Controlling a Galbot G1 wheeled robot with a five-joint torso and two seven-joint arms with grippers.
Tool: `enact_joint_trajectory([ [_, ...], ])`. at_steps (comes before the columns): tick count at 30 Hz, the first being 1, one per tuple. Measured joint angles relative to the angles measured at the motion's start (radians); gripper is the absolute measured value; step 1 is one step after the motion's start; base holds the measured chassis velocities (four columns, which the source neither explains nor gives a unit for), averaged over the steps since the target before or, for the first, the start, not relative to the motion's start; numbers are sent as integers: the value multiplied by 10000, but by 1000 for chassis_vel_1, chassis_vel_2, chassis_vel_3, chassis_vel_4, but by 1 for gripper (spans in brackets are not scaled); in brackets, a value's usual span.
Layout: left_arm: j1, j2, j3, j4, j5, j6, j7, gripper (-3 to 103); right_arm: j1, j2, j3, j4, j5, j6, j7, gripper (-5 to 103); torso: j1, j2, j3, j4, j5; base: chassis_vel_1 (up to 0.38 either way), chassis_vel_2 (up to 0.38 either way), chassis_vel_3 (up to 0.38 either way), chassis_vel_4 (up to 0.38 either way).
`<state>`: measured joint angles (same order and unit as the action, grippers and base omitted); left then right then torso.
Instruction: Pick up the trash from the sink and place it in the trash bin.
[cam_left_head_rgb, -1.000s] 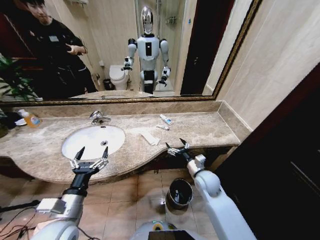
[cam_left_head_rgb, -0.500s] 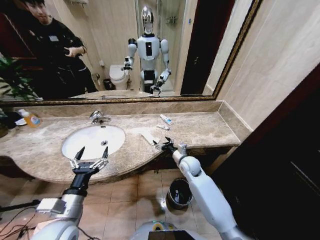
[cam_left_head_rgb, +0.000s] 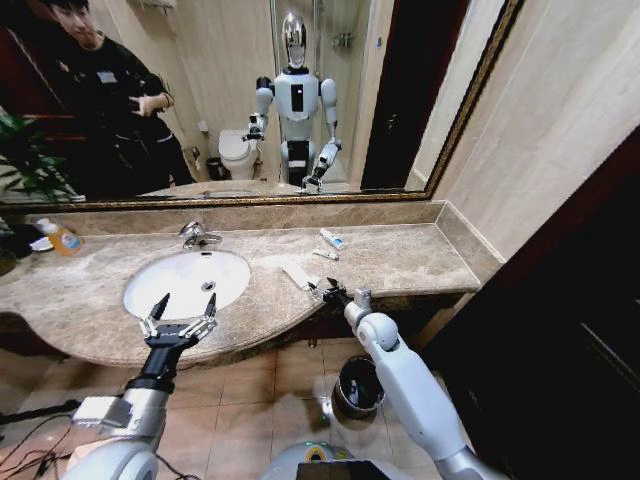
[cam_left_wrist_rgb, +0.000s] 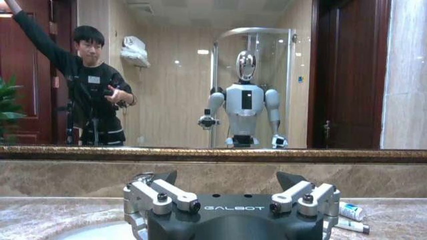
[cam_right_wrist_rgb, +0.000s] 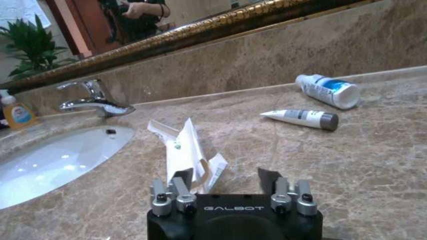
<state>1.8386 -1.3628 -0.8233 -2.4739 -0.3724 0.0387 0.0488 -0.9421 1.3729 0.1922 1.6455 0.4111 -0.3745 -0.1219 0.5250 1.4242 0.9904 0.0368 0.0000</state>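
Three pieces of trash lie on the beige marble surface at centre of the head view: a flat white paper wrapper (cam_left_head_rgb: 299, 276) and two small white tubes (cam_left_head_rgb: 331, 239), none yet in the dark round metal trash bin (cam_left_head_rgb: 360, 386) at lower centre. The right hand (cam_left_head_rgb: 322, 293) hovers open and empty beside the wrapper; the left hand (cam_left_head_rgb: 180, 318) waits open at the white oval sink (cam_left_head_rgb: 187, 280). In the right wrist view, the wrapper (cam_right_wrist_rgb: 185, 147) lies just beyond the spread fingers (cam_right_wrist_rgb: 179, 187).

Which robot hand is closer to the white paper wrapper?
The right gripper: it sits open at the paper wrapper's near end on the countertop. The left gripper is open at the sink's front edge.
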Motion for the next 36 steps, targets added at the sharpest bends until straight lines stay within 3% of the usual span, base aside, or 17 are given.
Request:
enact_joint_trajectory([
  [4,0,0,0,0,0,0,0,100,-6,38,-40,5,-42,29,-22,49,0,0,0,0,0,0,0,0,0],
  [6,0,0,0,0,0,0,0,100,-8,44,-50,8,-65,35,-39,49,0,0,0,0,0,0,0,0,0],
  [16,0,0,0,0,0,0,0,100,-114,-4,-8,185,-100,93,-132,6,0,0,0,0,1,0,0,0,0],
  [27,0,0,0,0,-1,0,0,100,-426,-470,471,1439,-12,265,-139,0,0,0,0,0,2,0,0,0,0],
  [36,0,0,0,0,-1,0,0,100,-2480,-2143,1364,4074,836,467,49,0,0,1,-1,1,3,0,0,0,0],
])
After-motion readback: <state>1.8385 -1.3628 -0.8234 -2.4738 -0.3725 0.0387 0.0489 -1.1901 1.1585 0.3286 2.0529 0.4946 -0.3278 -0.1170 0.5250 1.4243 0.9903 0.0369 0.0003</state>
